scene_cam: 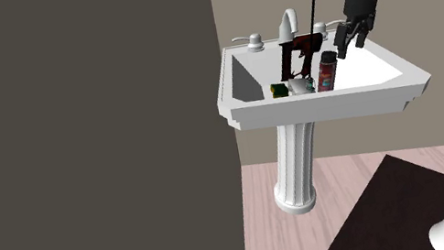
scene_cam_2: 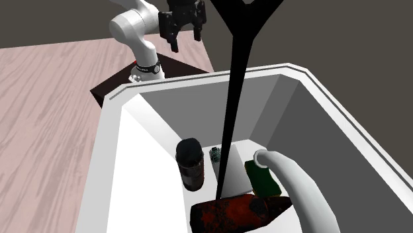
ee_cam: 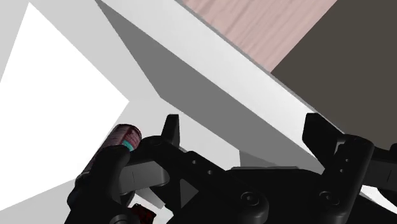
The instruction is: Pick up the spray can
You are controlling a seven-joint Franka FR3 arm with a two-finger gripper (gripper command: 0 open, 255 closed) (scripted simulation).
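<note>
The spray can (scene_cam: 327, 71) stands upright in the white pedestal sink (scene_cam: 329, 107), with a dark red body and a black cap. My black gripper (scene_cam: 351, 46) hangs just above it and slightly toward the shoulder view's right, open and holding nothing. The second exterior view has the spray can (scene_cam_2: 190, 164) in the basin, near the sink (scene_cam_2: 111, 152) wall, with the gripper (scene_cam_2: 186, 41) high above the far rim. In the wrist view the spray can (ee_cam: 125, 135) lies outside one finger, not between the fingers of the gripper (ee_cam: 245, 130).
A dark red-brown object (scene_cam: 299, 53) with a long thin black handle (scene_cam_2: 235, 86) stands in the basin beside the can. A green item (scene_cam: 279, 89) and a small pale one lie next to it. The faucet (scene_cam: 287, 23) rises at the back rim. Below is wooden floor.
</note>
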